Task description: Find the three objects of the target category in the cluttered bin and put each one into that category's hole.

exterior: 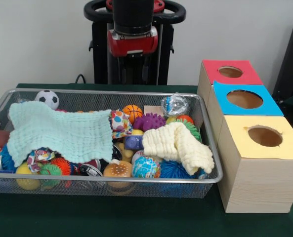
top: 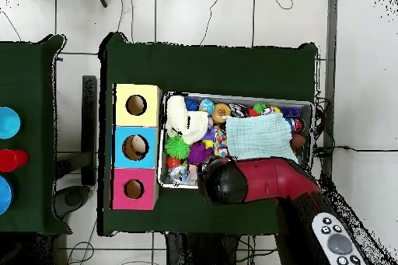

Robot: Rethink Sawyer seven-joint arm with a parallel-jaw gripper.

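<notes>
Bench (exterior: 136,222) covered in dark green cloth; plain white wall behind, pale tiled floor (top: 202,13) all round. Wire mesh bin (exterior: 106,181) at bench left, three wooden boxes (exterior: 257,173) just right of it, tops red, blue, yellow. One polka-dot bundle (exterior: 119,122) mid-bin, beside the mint cloth (exterior: 62,131). Arm (top: 264,180) over the bin's far edge; gripper open.
</notes>
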